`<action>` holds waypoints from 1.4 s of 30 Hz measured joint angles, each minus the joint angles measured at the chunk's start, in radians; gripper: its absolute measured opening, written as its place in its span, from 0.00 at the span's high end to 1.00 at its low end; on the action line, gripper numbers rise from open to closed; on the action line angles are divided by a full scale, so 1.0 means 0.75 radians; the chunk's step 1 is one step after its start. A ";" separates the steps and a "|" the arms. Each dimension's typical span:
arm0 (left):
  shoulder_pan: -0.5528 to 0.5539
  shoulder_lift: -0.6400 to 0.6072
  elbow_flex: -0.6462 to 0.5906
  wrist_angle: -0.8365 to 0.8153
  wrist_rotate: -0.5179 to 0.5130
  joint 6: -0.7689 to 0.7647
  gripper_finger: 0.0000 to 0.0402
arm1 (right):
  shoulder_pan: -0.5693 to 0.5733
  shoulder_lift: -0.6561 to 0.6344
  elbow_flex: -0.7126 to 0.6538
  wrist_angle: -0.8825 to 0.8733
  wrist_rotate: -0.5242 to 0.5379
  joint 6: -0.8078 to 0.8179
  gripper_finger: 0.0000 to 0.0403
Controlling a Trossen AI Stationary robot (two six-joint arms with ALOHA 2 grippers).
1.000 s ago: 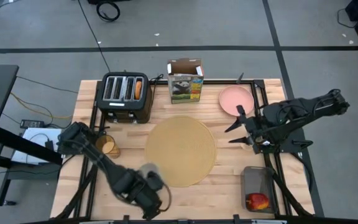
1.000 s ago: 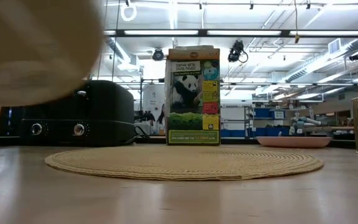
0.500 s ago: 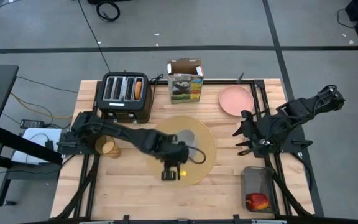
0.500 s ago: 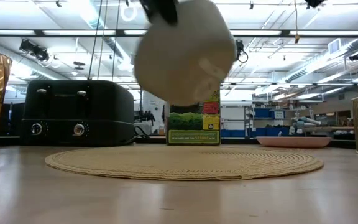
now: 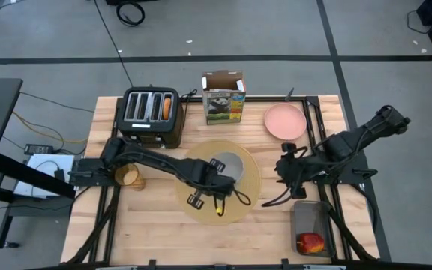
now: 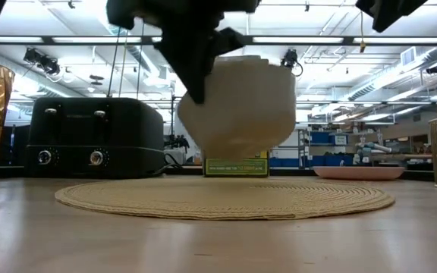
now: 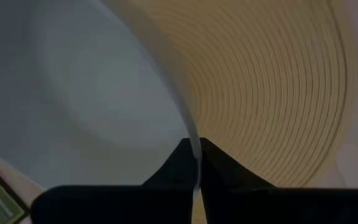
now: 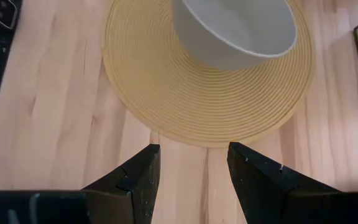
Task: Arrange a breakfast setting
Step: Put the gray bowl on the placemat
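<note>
The large round tan placemat (image 5: 201, 169) lies at the table's middle. Above it hangs the pale grey bowl (image 5: 228, 163), its opening up, with my left gripper (image 5: 219, 175) shut on it. To the mat's right my right gripper (image 8: 191, 167) stands open with nothing between its fingers, pointing down at the mat's edge (image 8: 197, 134). A pink plate (image 5: 285, 121) lies at the far right. An amber cup (image 5: 130, 177) stands left of the mat. A red apple (image 5: 310, 242) lies in a bin at the near right. My left gripper pinches the bowl's rim (image 7: 190, 127) on the bowl's near side, one finger (image 7: 178, 163) inside the bowl and the other outside. The fingers come steeply from above, slanting in from the table's near left. The bowl (image 6: 237, 106) hangs clear above the placemat.
A black toaster (image 5: 151, 116) with a bread piece (image 5: 167, 109) in one slot stands at the far left. A cereal box (image 5: 224, 97) stands at the far middle. Bare wood shows along the table's near edge (image 5: 163, 240).
My left gripper has carried the bowl from the near left of the table toward the right and far side, out over the placemat, rolling its wrist and sinking a little. My right gripper has moved toward the near edge and tipped downward, still open.
</note>
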 joint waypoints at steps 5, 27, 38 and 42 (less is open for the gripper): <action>-0.013 0.067 -0.004 -0.049 -0.051 0.015 0.97 | 0.001 0.050 0.000 0.059 0.004 -0.017 0.52; -0.018 0.114 -0.004 -0.097 0.003 -0.144 0.91 | -0.029 0.055 -0.001 0.144 0.098 0.001 0.40; -0.028 0.077 0.005 -0.127 0.019 -0.243 0.66 | -0.084 0.054 -0.001 0.233 0.098 0.005 0.28; -0.024 0.015 0.011 -0.122 0.041 -0.287 0.63 | -0.109 0.053 -0.001 0.296 0.097 -0.060 0.26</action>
